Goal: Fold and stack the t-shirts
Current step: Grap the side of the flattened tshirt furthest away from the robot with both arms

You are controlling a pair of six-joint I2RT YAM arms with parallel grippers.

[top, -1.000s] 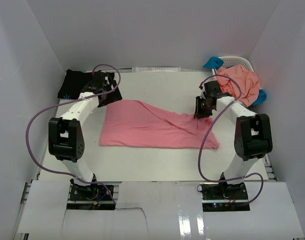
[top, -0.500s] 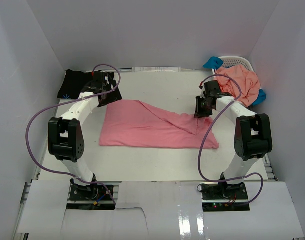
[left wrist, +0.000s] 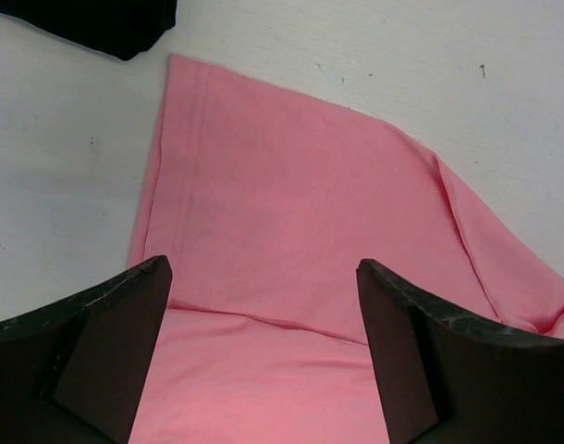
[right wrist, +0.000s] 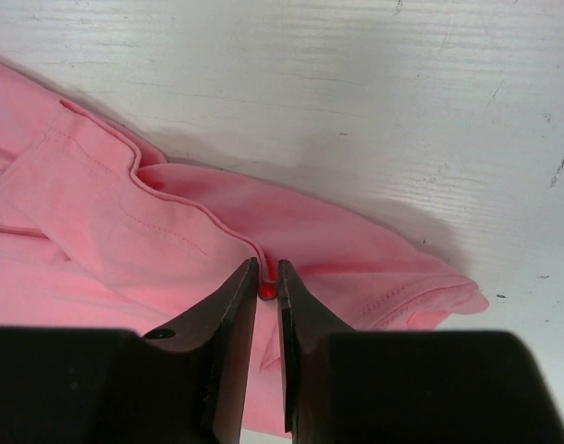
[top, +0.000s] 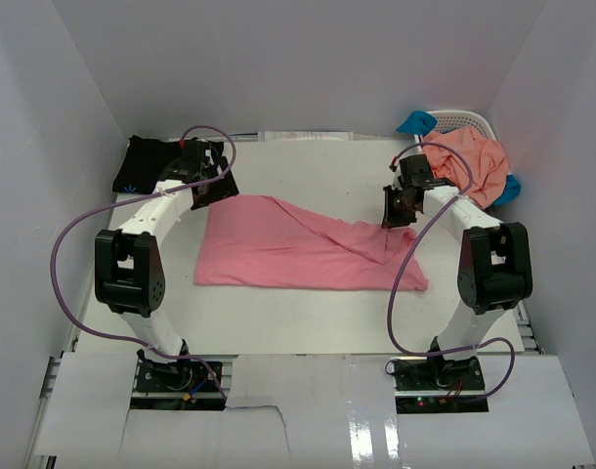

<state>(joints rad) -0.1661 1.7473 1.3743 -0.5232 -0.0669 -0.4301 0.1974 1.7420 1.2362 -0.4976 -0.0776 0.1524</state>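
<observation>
The rose-pink t-shirt lies partly folded in the middle of the table. My right gripper is at its right end, shut on a raised fold of the pink hem, which is pinched between the fingertips of that gripper. My left gripper hovers over the shirt's far left corner, open, with only flat pink cloth showing between the fingers of the gripper. A black t-shirt lies at the back left. Salmon-orange and bright blue t-shirts sit at the back right.
A white lattice basket holds the orange and blue shirts in the back right corner. White walls close in the table on three sides. A corner of the black shirt shows beyond the pink one. Purple cables loop from both arms.
The right gripper's jaws have closed tighter on the pink fold and shifted slightly towards the back. The left arm has not moved.
</observation>
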